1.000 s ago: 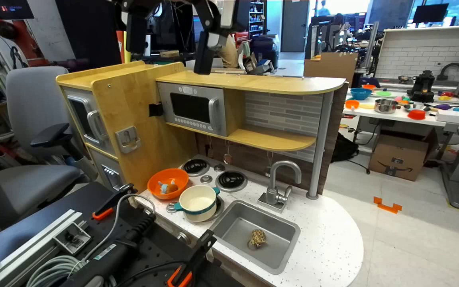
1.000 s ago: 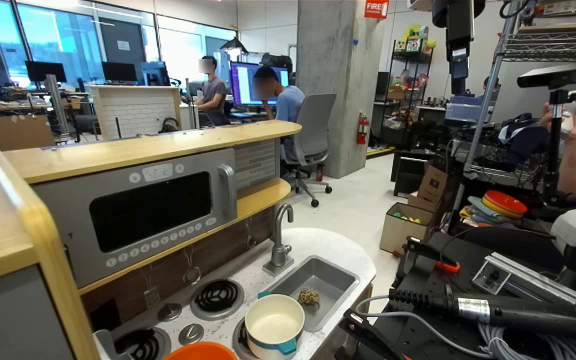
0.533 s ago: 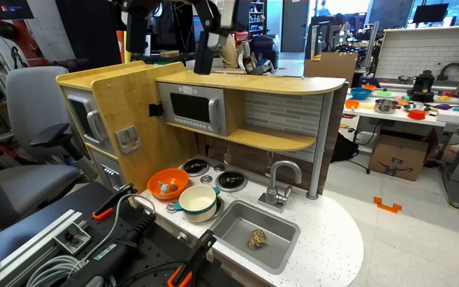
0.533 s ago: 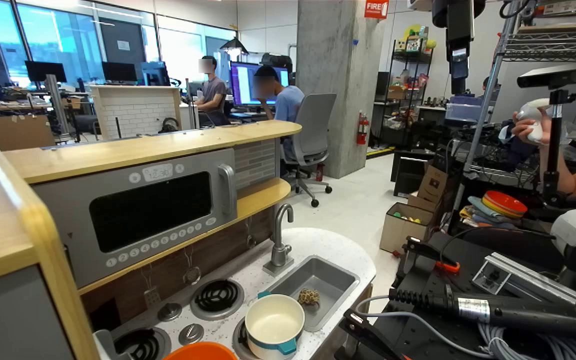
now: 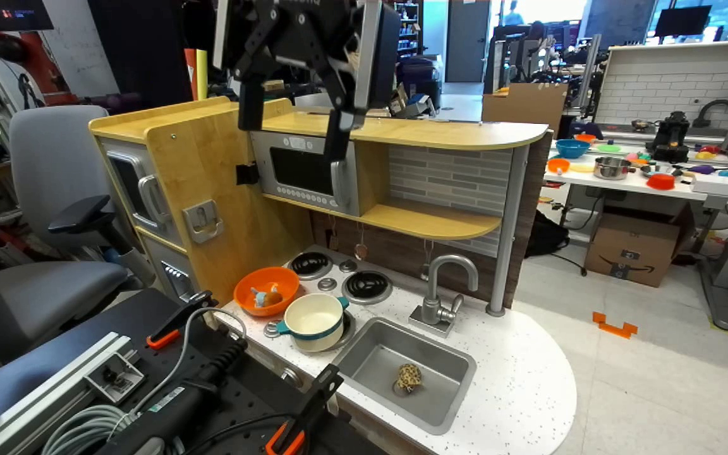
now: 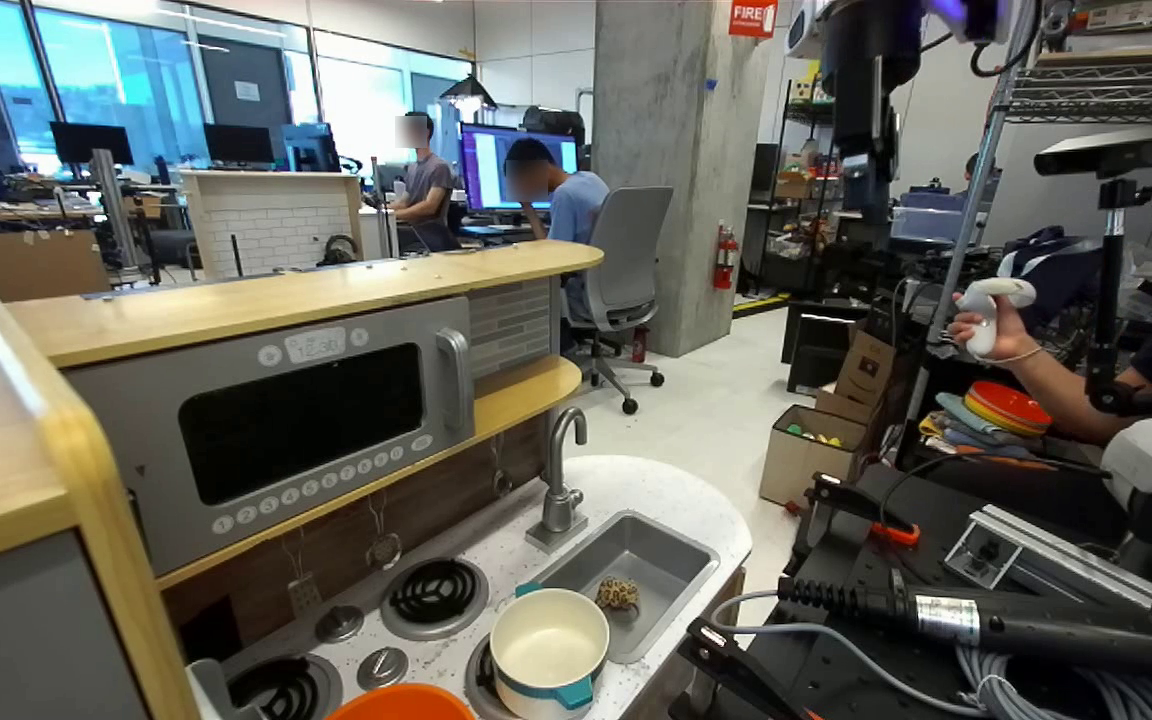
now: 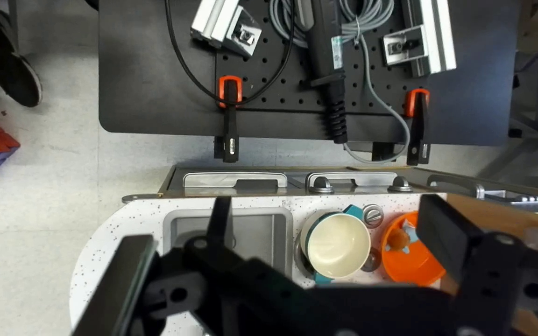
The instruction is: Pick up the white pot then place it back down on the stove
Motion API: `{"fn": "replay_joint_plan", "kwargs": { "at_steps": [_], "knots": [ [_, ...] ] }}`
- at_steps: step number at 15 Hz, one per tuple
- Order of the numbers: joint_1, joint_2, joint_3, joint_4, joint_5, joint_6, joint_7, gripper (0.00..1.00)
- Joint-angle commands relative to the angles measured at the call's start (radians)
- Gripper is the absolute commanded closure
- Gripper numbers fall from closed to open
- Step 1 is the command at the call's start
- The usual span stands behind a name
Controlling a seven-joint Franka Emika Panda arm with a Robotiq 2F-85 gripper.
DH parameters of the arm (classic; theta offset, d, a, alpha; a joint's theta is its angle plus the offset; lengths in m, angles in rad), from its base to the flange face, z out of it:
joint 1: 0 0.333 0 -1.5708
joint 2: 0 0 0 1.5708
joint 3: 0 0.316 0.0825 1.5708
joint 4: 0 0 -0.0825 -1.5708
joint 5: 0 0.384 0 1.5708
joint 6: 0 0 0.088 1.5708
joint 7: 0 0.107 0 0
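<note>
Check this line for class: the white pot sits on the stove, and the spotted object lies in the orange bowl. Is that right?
The place of the spotted object is wrong: it lies in the sink, as both exterior views show. The white pot does sit on the stove.

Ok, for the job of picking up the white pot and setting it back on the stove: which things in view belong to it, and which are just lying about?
Part of the job:
teal-handled white pot
coil-burner toy stove
gripper

Just lying about:
orange bowl
blue-and-brown toy in that bowl
leopard-print object in the grey sink
coiled grey cable
</note>
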Motion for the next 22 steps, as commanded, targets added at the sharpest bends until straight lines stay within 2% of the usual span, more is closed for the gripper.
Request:
{"fn": "replay_joint_plan", "kwargs": {
  "at_steps": [1,6,11,17,20,22],
  "knots": [
    [-0.008,0.089,0.051,-0.046,0.038,0.194,0.062,0.0],
    [0.001,0.23,0.119,-0.101,0.017,0.444,0.103,0.0],
    [0.004,0.396,0.175,-0.101,0.006,0.651,0.148,0.0],
    [0.021,0.585,0.209,-0.025,-0.035,0.798,0.261,0.0],
    [0.061,0.679,0.202,0.029,-0.076,0.867,0.353,0.0],
    [0.098,0.745,0.188,0.075,-0.102,0.873,0.432,0.0]
  ]
}}
